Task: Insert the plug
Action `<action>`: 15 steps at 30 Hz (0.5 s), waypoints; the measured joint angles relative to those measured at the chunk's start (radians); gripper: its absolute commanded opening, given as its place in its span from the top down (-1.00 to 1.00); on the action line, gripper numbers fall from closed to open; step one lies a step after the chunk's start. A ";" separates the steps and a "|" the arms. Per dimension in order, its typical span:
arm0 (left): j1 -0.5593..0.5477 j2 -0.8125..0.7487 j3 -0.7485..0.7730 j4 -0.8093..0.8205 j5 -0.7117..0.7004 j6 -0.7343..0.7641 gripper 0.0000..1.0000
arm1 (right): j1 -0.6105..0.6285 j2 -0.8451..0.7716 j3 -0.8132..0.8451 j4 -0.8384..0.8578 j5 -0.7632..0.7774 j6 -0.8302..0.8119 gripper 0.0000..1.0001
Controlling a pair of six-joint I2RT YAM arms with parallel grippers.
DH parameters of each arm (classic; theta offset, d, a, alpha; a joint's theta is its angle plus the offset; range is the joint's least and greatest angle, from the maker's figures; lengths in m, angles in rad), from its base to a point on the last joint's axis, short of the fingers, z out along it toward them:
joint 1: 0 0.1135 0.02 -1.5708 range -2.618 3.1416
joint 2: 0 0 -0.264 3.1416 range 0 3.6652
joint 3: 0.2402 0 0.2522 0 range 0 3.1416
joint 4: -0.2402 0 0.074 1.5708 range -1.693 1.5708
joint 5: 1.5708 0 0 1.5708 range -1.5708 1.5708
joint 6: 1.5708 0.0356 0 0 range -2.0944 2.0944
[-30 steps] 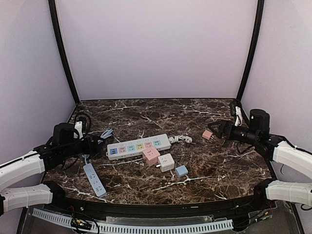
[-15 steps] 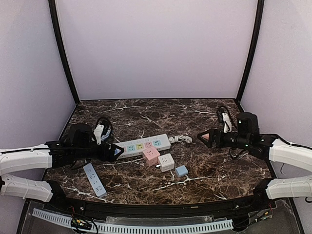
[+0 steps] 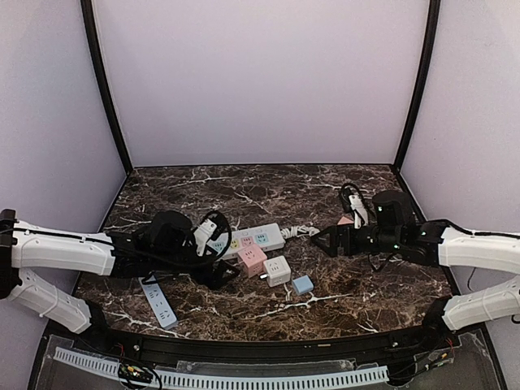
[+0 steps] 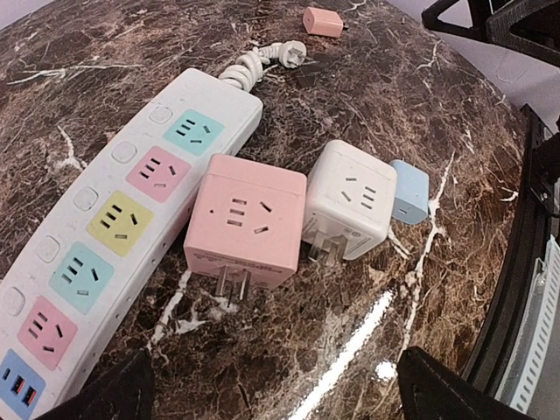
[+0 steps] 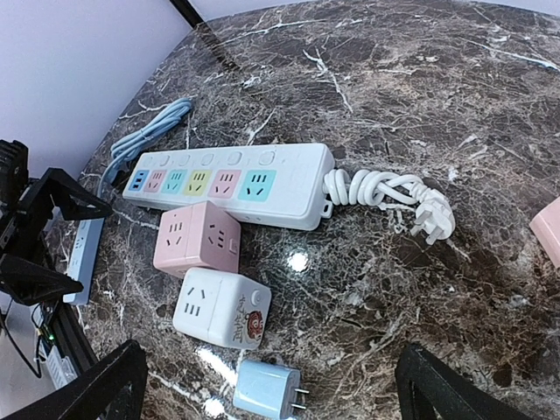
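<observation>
A white power strip (image 3: 236, 241) with coloured sockets lies mid-table, its coiled cord and plug (image 5: 433, 219) at its right end. Against its near side sit a pink cube adapter (image 4: 247, 219) with prongs pointing toward my left gripper, a white cube adapter (image 4: 348, 199), and a small blue charger (image 5: 267, 389). My left gripper (image 4: 276, 398) is open, low over the table just short of the pink cube's prongs, holding nothing. From the right, my right gripper (image 5: 269, 352) is also open and empty, looking down on the white cube (image 5: 220, 308) and the strip (image 5: 227, 184).
A small pink charger (image 3: 346, 223) lies at the right, behind my right gripper (image 3: 323, 240). A narrow blue-grey strip (image 3: 158, 300) with a blue cable lies near the front left, beside my left arm. Enclosure walls stand on three sides.
Both arms have swung inward from the table's sides toward the cubes at the centre. The left now reaches the pink cube. No object has moved.
</observation>
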 measured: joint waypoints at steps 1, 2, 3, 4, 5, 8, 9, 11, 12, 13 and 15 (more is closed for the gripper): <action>-0.003 0.013 0.002 0.006 0.000 0.006 -0.97 | 0.006 0.000 0.000 -0.001 0.005 0.000 -0.97; -0.003 0.028 0.006 0.009 0.000 0.013 -0.97 | 0.010 0.002 0.000 0.000 0.008 0.000 -0.97; -0.004 0.042 0.010 0.013 0.000 0.018 -0.98 | 0.012 0.003 0.000 0.000 0.012 0.000 -0.97; -0.005 0.059 0.013 0.021 0.000 0.025 -0.97 | 0.015 0.003 0.000 -0.001 0.016 -0.001 -0.97; -0.008 0.072 0.015 0.028 0.000 0.029 -0.97 | 0.017 0.003 0.000 -0.001 0.016 -0.001 -0.97; -0.014 0.108 0.024 0.050 -0.002 0.041 -0.97 | 0.030 -0.001 0.000 -0.001 0.023 0.000 -0.97; -0.019 0.115 0.027 0.059 -0.002 0.044 -0.98 | 0.037 -0.008 0.000 -0.001 0.024 0.000 -0.97; -0.027 0.127 0.032 0.069 -0.002 0.049 -0.97 | 0.043 -0.022 -0.001 0.000 0.027 0.001 -0.97; -0.032 0.137 0.041 0.071 -0.003 0.053 -0.98 | 0.045 -0.031 -0.003 0.000 0.028 0.002 -0.97; -0.037 0.146 0.049 0.076 -0.003 0.056 -0.97 | 0.047 -0.043 -0.006 0.000 0.029 0.003 -0.97; -0.043 0.163 0.064 0.080 -0.005 0.060 -0.96 | 0.048 -0.064 -0.014 0.000 0.031 0.003 -0.97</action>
